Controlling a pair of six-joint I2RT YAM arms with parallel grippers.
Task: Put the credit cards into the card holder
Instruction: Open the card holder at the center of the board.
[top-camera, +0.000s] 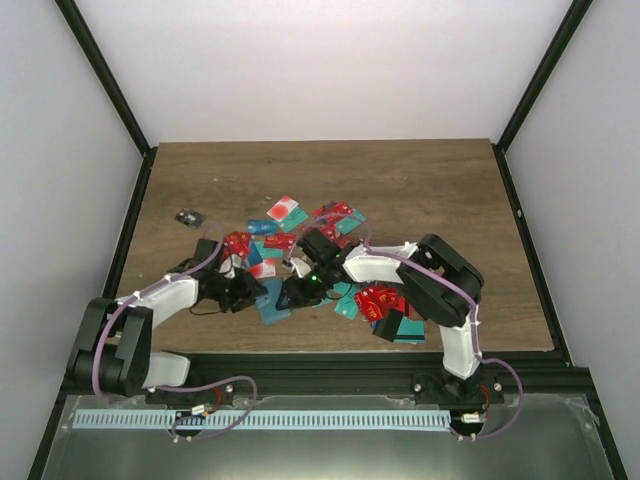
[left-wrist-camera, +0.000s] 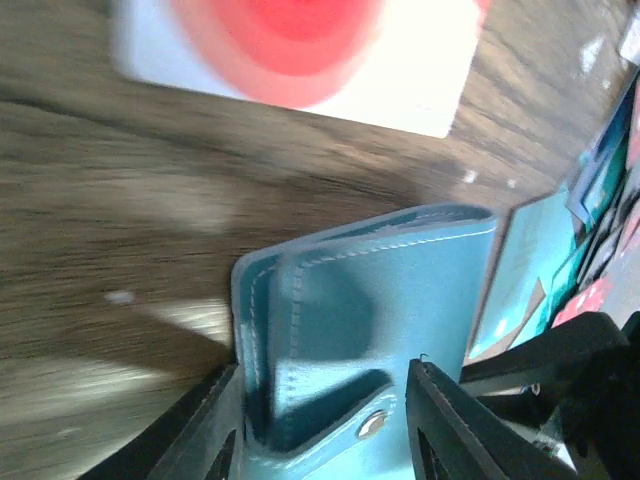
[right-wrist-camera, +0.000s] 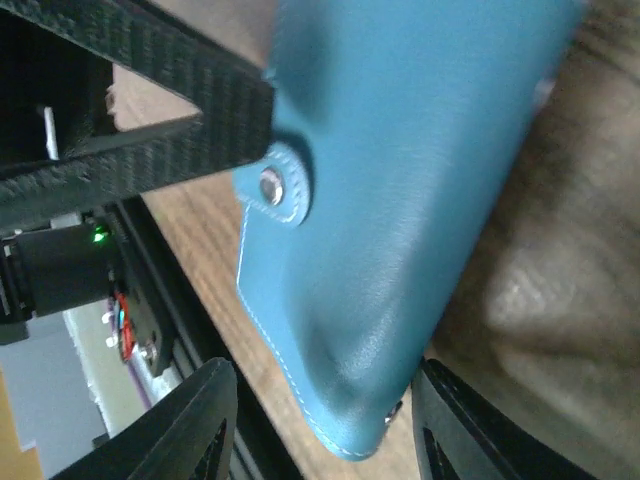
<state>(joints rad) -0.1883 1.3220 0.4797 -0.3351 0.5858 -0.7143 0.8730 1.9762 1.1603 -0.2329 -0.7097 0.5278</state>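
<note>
The teal-blue card holder lies near the table's front, between my two grippers. My left gripper is half open at it, one finger at its folded edge and the other on the face by the snap tab. My right gripper stands open around the holder's other corner, with one finger touching it and the other apart. Credit cards, mostly red, lie scattered behind and to the right. A white card with a red blot lies just beyond the holder.
More red cards are heaped under the right arm, beside a black case. A small dark object sits at the back left. Thin teal cards lie right of the holder. The black front rail is close in front of the grippers.
</note>
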